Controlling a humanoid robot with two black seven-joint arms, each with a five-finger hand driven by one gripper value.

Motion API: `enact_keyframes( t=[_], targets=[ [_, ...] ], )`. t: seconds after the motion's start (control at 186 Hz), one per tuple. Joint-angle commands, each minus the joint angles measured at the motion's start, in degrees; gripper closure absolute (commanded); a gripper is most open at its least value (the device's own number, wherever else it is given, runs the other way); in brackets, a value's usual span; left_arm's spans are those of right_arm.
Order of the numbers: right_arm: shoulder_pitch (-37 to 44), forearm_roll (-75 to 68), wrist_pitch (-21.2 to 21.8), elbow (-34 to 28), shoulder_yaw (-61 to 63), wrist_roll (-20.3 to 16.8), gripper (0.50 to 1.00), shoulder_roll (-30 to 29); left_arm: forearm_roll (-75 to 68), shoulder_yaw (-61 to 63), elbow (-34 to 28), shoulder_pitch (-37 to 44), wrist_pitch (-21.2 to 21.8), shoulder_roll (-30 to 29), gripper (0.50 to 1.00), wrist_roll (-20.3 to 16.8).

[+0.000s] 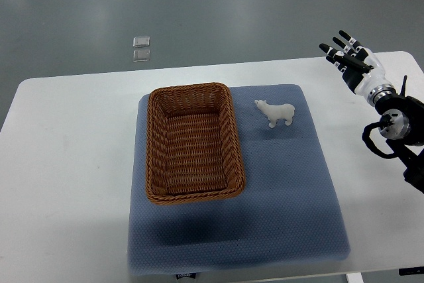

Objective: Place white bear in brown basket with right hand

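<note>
A small white bear (276,113) stands on the blue mat (278,190), just right of the brown wicker basket (156,144), which has nothing in it. My right hand (346,56) is above the table's far right part, well to the right of the bear and beyond it, with fingers spread and holding nothing. Its arm (394,124) comes in from the right edge. The left arm is out of view.
The blue mat lies on a white table (66,164). Two small clear squares (141,48) lie on the grey floor beyond the table's far edge.
</note>
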State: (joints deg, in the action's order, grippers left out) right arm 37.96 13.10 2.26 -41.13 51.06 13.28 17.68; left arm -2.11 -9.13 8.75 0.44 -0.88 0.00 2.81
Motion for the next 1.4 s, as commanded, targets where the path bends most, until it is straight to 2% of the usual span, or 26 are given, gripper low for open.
enact_keyframes(
  t=[0.0, 1.394],
  targets=[
    [0.01, 0.00, -0.06, 0.00, 0.00, 0.00, 0.568, -0.10, 0.00, -0.10, -0.14, 0.18, 0.00, 0.00, 0.500, 0.00],
    [0.27, 0.88, 1.00, -0.53, -1.14, 0.08, 0.568, -0.71, 0.09, -0.02, -0.05, 0.27, 0.00, 0.00, 0.500, 0.00]
  ],
)
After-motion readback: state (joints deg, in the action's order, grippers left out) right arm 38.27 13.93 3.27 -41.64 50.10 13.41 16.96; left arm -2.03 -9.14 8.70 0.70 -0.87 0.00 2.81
